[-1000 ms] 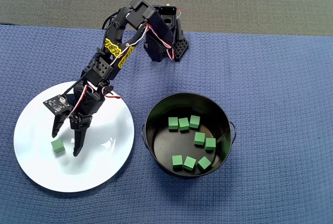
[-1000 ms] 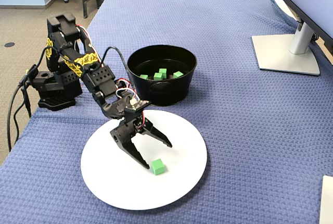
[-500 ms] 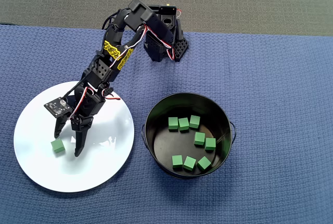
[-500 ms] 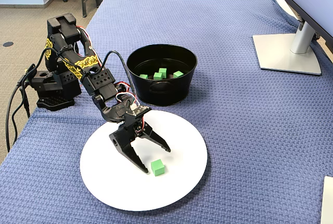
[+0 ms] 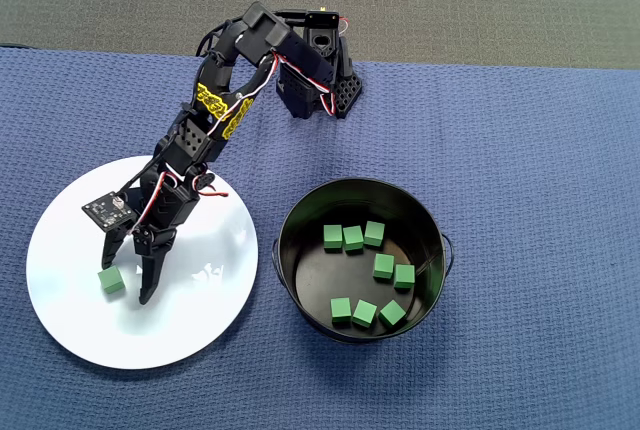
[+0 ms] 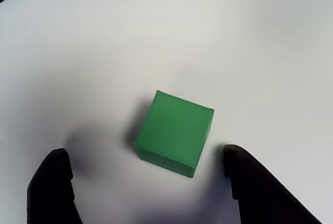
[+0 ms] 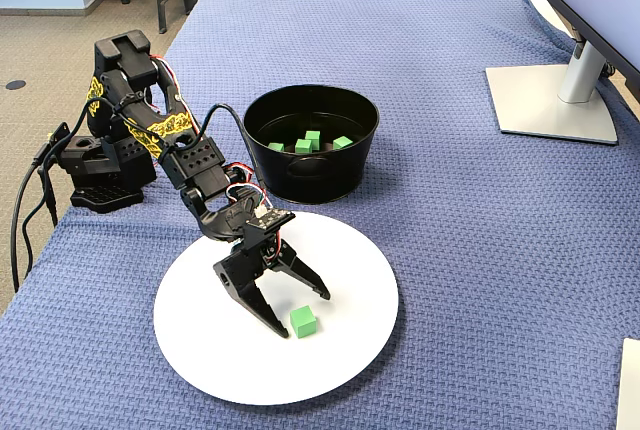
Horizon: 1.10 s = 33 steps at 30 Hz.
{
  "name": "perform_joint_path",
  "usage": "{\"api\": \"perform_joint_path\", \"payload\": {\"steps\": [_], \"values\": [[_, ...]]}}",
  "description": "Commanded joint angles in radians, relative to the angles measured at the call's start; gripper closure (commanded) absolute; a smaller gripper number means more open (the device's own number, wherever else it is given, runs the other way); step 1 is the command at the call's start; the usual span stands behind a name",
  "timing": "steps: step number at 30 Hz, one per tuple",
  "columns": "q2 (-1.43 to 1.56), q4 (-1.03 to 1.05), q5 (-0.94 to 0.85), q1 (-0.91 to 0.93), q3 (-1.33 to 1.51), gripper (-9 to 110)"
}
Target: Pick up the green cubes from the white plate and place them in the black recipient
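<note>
So the black two-finger gripper [image 7: 297,313] has dropped lower over the last second and now hangs wide open and empty, straddling the last small matte green cube [image 6: 174,133] on the flat round white plate [image 5: 70,240]. Eight cubes already sit in the glossy black metal bucket [image 5: 430,222] beside it on the blue-clothed counter [image 7: 470,200], so probably just this grab left.

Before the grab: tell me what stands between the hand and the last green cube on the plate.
Nothing visible does. The hand is open, its fingers either side of the green cube on the bare white plate; only plate shows between them.
</note>
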Motion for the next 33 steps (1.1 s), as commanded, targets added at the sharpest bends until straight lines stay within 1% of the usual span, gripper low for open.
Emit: {"api": "perform_joint_path", "payload": {"steps": [1,12,17,20,24,33], "values": [[0.0,-0.015,0.006,0.011,-0.078,71],[-0.029,0.006,0.014,0.02,-0.132,77],[-0.029,0.008,0.015,0.02,-0.13,88],[-0.029,0.011,0.012,0.02,-0.127,89],[-0.029,0.012,0.018,0.018,-0.127,94],[-0.032,0.012,0.02,0.02,-0.132,100]]}}
